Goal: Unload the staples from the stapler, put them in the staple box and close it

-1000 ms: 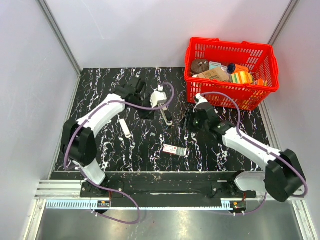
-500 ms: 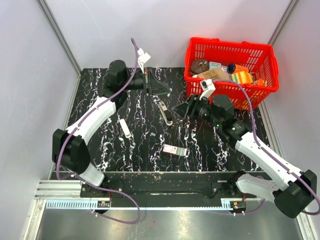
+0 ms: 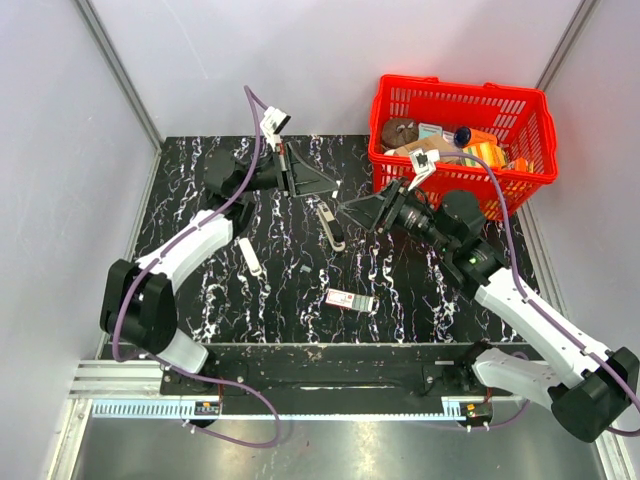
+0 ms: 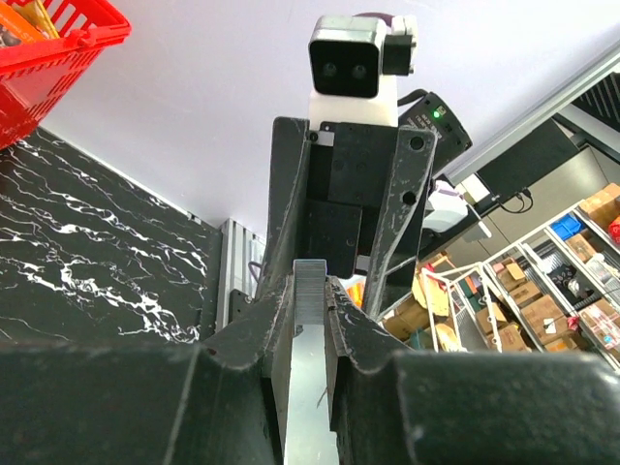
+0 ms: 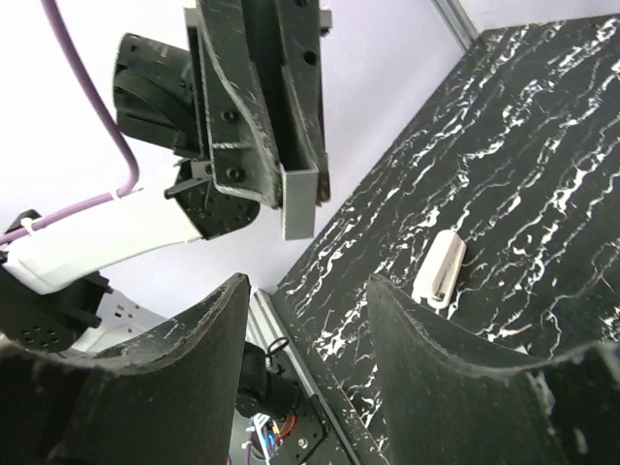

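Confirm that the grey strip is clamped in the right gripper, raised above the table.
Wrong arm: the grey strip is clamped in the left gripper, raised above the table. The left wrist view shows it between that gripper's own fingers; the right gripper is open.

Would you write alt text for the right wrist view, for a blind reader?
The left gripper pinches a grey staple strip above the black marbled table, where a slim white bar lies; the open right gripper frames the foreground.
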